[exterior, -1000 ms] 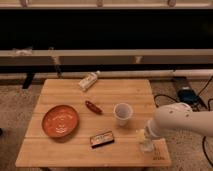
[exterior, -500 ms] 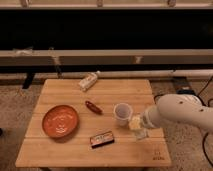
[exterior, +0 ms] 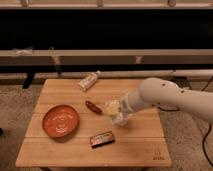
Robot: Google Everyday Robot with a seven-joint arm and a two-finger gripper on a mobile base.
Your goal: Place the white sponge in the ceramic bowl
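The white sponge (exterior: 112, 106) shows as a small pale block at the tip of my gripper (exterior: 115, 109), which is shut on it high above the middle of the wooden table (exterior: 140, 145). My arm reaches in from the right. The ceramic bowl (exterior: 61, 121), a wide orange-red dish, sits on the table's left side, well to the left of the gripper and holding nothing.
A white cup (exterior: 123, 119) stands right under and behind the gripper, partly hidden. A small red object (exterior: 93, 106) lies between the gripper and the bowl. A dark packet (exterior: 102, 139) lies near the front. A pale carton (exterior: 88, 81) lies at the back edge.
My gripper has carried the sponge from the table's front right corner leftward and back, to a spot over the cup near the table's middle.
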